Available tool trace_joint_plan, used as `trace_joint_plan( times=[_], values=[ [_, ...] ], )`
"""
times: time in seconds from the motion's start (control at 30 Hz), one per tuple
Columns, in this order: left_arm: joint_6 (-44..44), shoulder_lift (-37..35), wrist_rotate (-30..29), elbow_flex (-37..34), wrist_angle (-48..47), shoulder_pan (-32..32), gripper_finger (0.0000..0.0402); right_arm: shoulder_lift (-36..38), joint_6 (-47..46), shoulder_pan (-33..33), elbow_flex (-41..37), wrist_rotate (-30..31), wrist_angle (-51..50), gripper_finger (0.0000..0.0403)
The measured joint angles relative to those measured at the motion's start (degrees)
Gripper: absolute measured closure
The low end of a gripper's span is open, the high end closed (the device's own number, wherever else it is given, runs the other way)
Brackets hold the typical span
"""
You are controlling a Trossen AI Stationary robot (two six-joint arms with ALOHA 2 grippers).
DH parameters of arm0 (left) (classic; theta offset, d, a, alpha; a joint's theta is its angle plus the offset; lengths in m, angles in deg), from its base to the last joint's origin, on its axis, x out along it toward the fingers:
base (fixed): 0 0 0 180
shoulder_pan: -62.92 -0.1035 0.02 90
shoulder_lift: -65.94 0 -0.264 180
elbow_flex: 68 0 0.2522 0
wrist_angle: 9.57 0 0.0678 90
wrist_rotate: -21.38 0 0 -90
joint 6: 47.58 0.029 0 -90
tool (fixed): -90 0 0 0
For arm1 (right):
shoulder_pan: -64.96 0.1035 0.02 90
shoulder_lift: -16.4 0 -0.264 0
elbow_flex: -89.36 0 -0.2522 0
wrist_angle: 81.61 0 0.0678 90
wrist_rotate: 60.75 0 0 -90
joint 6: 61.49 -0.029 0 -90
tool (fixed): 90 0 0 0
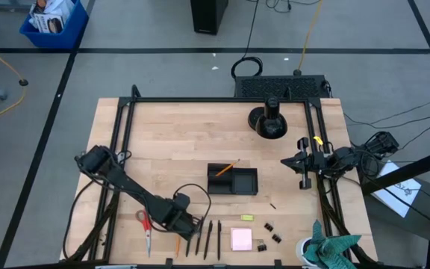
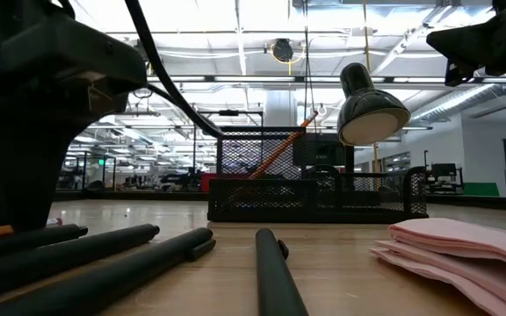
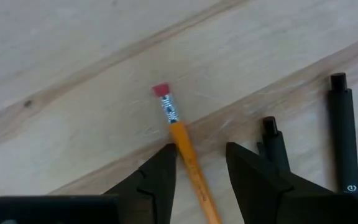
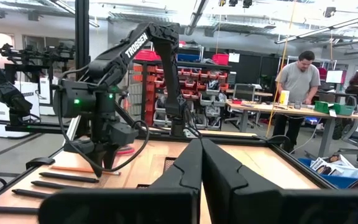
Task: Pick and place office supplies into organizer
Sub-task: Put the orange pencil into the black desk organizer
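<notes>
An orange pencil (image 3: 188, 155) with a red eraser end lies on the wood near the table's near edge. My left gripper (image 3: 201, 152) is open and points down over it, one finger on each side of the shaft; in the high view my left gripper (image 1: 185, 222) is just above the pencil (image 1: 177, 245). Four dark pens (image 1: 208, 239) lie beside it, with red-handled scissors (image 1: 146, 228) to the left. The black organizer (image 1: 232, 181) holds a second pencil (image 1: 227, 167). My right gripper (image 4: 201, 152) is shut and hovers at the table's right (image 1: 286, 161). My left gripper comes from above with its fingers across the pencil's shaft (image 3: 180, 144), just below the metal ferrule. One fingertip (image 3: 166, 158) stands right against the shaft, the other is apart from it. Whether that fingertip touches the pencil, I cannot tell.
A pink sticky-note pad (image 1: 241, 239), a yellow-green eraser (image 1: 247, 217) and small black binder clips (image 1: 273, 233) lie right of the pens. A round black lamp stand (image 1: 267, 121) sits at the far side. A teal cloth (image 1: 331, 250) is at the near right corner. People stand in the room beyond.
</notes>
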Motion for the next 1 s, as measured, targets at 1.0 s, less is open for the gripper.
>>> trace_joint_plan(
  times=[1.0],
  values=[
    [4.95,2.73,2.63,-1.20,2.72,0.05,0.0385,0.02,0.02,0.01,-0.01,-0.04,-0.13,0.0403]
  ],
)
